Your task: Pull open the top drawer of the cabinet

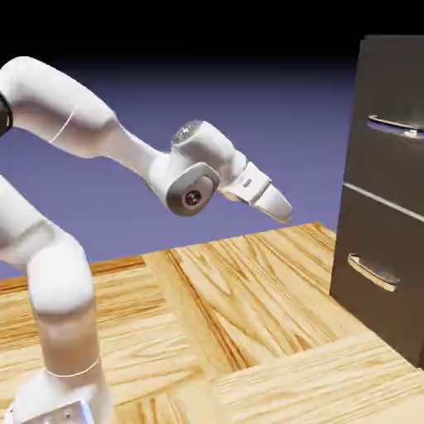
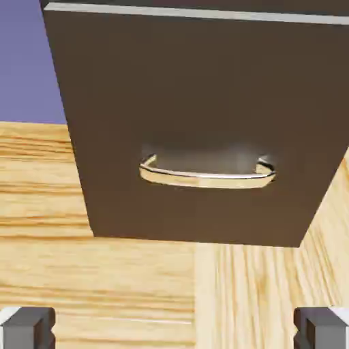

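At the exterior view's right, upper front of the cabinet [image 1: 385, 170]: one top drawer [image 1: 389, 98], closed, with curved bar handle [image 1: 396, 126], smooth metal, likely rigid and a little slippery; drawer weight hard to judge. Best hold: mid-bar, a finger above and one below. One gripper [image 2: 176, 328], jaws spread wide, nothing between, well apart from the cabinet. One lower drawer [image 2: 198, 102], similar handle [image 2: 204, 179], a possible mix-up. No obstacle visible before the upper bar.

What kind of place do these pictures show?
Probably a simulated robot test scene: a white robot arm, a dark two-drawer cabinet and a wood-patterned surface, all before a plain blue-violet backdrop.
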